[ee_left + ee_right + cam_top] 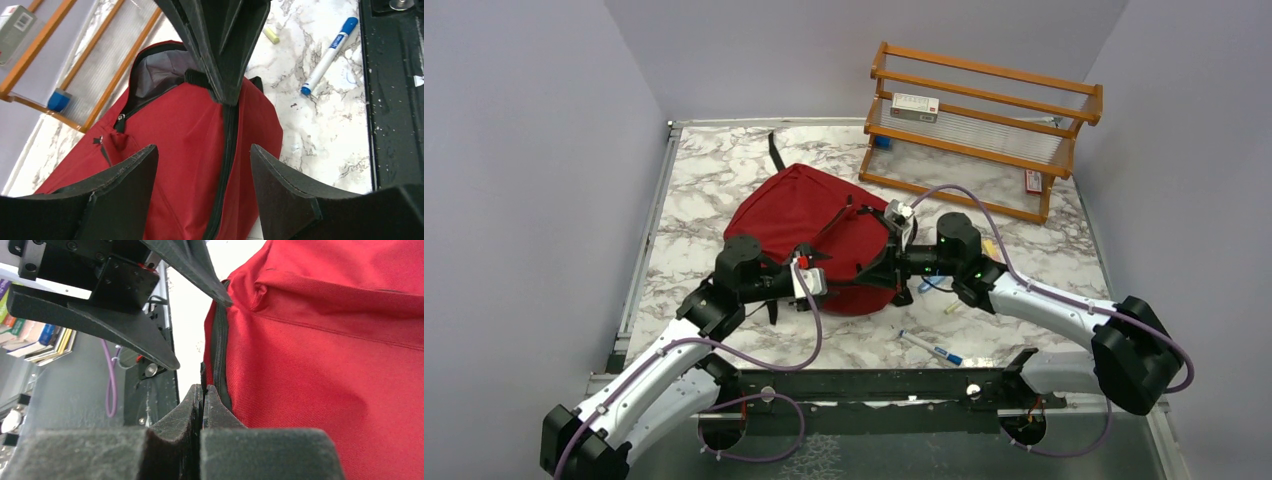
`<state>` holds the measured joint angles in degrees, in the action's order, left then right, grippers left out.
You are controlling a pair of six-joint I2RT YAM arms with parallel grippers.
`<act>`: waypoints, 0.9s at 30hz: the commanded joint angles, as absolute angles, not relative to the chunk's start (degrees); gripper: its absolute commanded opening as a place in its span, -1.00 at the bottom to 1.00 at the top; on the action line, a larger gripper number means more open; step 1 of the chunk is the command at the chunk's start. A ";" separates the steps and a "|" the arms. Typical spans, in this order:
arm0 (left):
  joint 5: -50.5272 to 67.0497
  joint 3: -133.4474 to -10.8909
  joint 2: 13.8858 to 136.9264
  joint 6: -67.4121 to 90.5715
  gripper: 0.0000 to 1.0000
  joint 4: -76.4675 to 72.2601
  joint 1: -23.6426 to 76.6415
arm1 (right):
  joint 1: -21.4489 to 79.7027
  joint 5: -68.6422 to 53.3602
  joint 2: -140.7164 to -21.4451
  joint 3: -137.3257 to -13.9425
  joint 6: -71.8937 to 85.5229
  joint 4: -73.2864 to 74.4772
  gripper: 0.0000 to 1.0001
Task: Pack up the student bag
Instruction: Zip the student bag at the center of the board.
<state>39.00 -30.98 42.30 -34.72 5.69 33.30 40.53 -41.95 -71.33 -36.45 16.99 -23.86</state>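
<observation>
**Fig.** Step in hand, judged: opening the bag mouth before loading.

- **Left:** the left gripper (844, 283) has its jaws spread and holds nothing. It hangs over the 6 o'clock edge of the student bag (809, 215). In the left wrist view its fingers (132, 172) sit either side of the black zipper seam (227, 150); contact w/ the fabric can't be told.
- **Centre:** the bag lies mid-table. Its mouth is partly open and grey lining (160, 70) shows.
- **Right:** the right gripper (884, 262), at the bag's 4 o'clock side, has its jaws pressed together, pinching the bag's zipper edge.
- **Loose items:** a marker (932, 350) lies on the table (704, 180) at approx. 5 o'clock of the bag. A wooden rack (989, 71) stands at 1 o'clock.

**Technique (judgement):** the right pinch should hold the seam taut and raised. The left should close on the opposite lip, not on the outer panel alone, then draw toward 9 o'clock so the mouth gapes. Pull slowly, since thin fabric may slip from the pads.
</observation>
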 commanded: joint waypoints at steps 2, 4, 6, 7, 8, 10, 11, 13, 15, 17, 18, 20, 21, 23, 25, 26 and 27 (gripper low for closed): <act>43.20 -29.82 44.17 -35.22 0.37 2.90 34.63 | 43.68 -42.90 -72.68 -39.33 20.16 -29.30 -0.98; 43.24 -29.20 44.60 -35.61 0.34 2.97 35.24 | 44.10 -42.45 -72.48 -39.02 20.38 -29.67 -0.99; 43.42 -28.48 44.52 -36.01 0.28 3.33 35.71 | 44.20 -41.61 -71.90 -38.43 20.20 -29.62 -0.99; 43.75 -28.21 44.41 -36.22 0.22 3.83 35.95 | 44.18 -41.16 -71.49 -38.07 19.91 -29.43 -0.99; 44.15 -28.03 44.36 -36.48 0.17 4.28 36.15 | 44.16 -40.73 -71.27 -37.78 19.60 -29.20 -0.98; 44.36 -27.63 44.38 -36.69 0.07 4.95 36.61 | 44.20 -40.52 -70.95 -37.37 19.14 -28.65 -0.99; 44.07 -27.46 44.49 -36.78 0.00 5.25 36.83 | 44.25 -40.59 -70.92 -37.26 19.01 -28.47 -0.99; 42.99 -27.34 44.90 -36.95 -0.16 5.87 37.27 | 44.20 -40.78 -70.76 -37.11 18.94 -28.24 -0.99; 41.92 -27.33 45.40 -37.23 -0.32 6.38 37.74 | 44.16 -41.67 -69.99 -36.47 17.98 -28.77 -0.99; 40.95 -27.29 45.85 -37.39 -0.50 6.63 38.07 | 44.18 -40.51 -68.99 -36.01 17.76 -28.51 -0.99; 40.60 -27.33 46.14 -37.42 -0.59 6.72 38.13 | 44.21 -39.99 -68.49 -35.88 17.45 -27.96 -0.99; 40.08 -27.68 46.79 -37.51 -0.75 7.15 38.31 | 44.20 -39.03 -67.23 -35.66 16.64 -26.44 -0.99; 39.86 -27.97 47.06 -37.61 -0.82 7.49 38.36 | 44.14 -38.57 -66.51 -35.49 16.34 -25.76 -0.99; 39.37 -28.16 47.36 -37.68 -0.96 7.95 38.41 | 44.19 -36.96 -64.83 -35.05 15.67 -24.02 -0.99; 38.72 -28.36 47.37 -37.95 -1.00 8.54 38.44 | 44.13 -34.74 -62.93 -34.59 14.89 -21.74 -0.99; 38.23 -28.45 47.24 -38.15 -1.00 8.91 38.48 | 44.18 -33.71 -61.89 -34.36 14.41 -20.61 -0.99; 37.66 -28.40 46.98 -38.45 -1.00 9.33 38.43 | 44.13 -32.66 -60.79 -34.04 13.84 -19.70 -0.99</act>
